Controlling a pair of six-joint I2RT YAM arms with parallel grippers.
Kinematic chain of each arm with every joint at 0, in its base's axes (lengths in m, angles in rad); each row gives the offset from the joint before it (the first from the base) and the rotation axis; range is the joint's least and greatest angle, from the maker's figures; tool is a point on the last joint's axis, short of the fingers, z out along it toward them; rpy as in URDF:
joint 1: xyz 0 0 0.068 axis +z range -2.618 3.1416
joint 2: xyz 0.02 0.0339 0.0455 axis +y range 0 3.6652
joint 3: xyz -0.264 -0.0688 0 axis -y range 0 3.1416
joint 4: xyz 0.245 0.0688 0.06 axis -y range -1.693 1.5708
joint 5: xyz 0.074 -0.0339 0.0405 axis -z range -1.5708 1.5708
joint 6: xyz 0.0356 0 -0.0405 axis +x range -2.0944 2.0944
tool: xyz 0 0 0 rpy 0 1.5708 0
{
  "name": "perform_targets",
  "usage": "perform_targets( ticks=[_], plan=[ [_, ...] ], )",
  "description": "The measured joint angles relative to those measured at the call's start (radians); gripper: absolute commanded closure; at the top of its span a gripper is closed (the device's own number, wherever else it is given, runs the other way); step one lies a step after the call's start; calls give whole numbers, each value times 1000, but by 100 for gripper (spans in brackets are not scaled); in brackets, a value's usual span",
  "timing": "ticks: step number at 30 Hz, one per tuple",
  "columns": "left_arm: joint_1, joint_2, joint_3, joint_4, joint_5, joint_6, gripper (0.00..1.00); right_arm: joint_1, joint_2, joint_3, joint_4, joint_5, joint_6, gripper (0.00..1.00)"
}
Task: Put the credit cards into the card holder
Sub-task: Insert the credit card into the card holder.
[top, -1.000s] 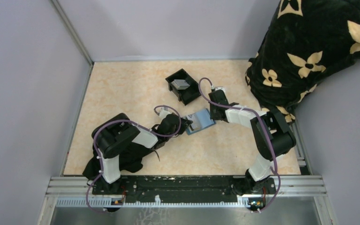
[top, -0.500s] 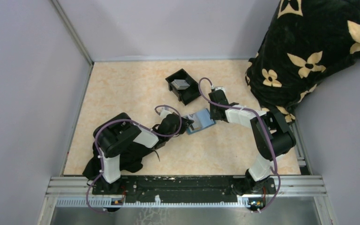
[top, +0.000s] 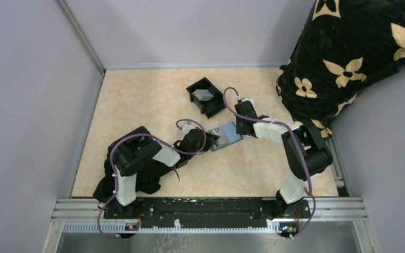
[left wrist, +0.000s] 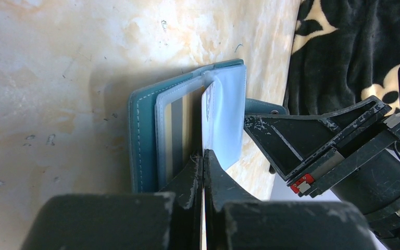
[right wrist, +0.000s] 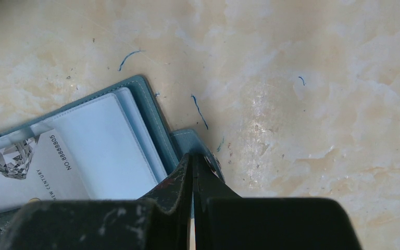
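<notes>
The teal card holder (top: pixel 228 134) lies open on the table, its cover (left wrist: pixel 141 140) and clear sleeves facing up. My left gripper (top: pixel 211 141) is shut on a pale credit card (left wrist: pixel 207 112), seen edge-on there, its far end at a sleeve. From the right wrist that card (right wrist: pixel 26 166) shows a printed number and lies over the sleeves. My right gripper (top: pixel 238 128) is shut, its tips (right wrist: pixel 192 159) resting on the holder's teal snap strap (right wrist: pixel 187 139). A grey credit card (top: pixel 204 95) lies in the black tray (top: pixel 192 89).
A black blanket with cream flowers (top: pixel 348 58) fills the back right corner, close behind the right arm. Dark cloth (top: pixel 147 179) lies under the left arm. Pale walls enclose the table at the left and back.
The left arm has edged slightly right, toward the card holder. The holder, the tray and the right arm have stayed put.
</notes>
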Motion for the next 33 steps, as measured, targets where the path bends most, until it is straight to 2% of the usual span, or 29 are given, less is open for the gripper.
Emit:
perform_targets(
  ticks=[33],
  plan=[
    [-45,13,5,-6,-139,-70,100,10,5,0,11,8,-1,100]
  ],
)
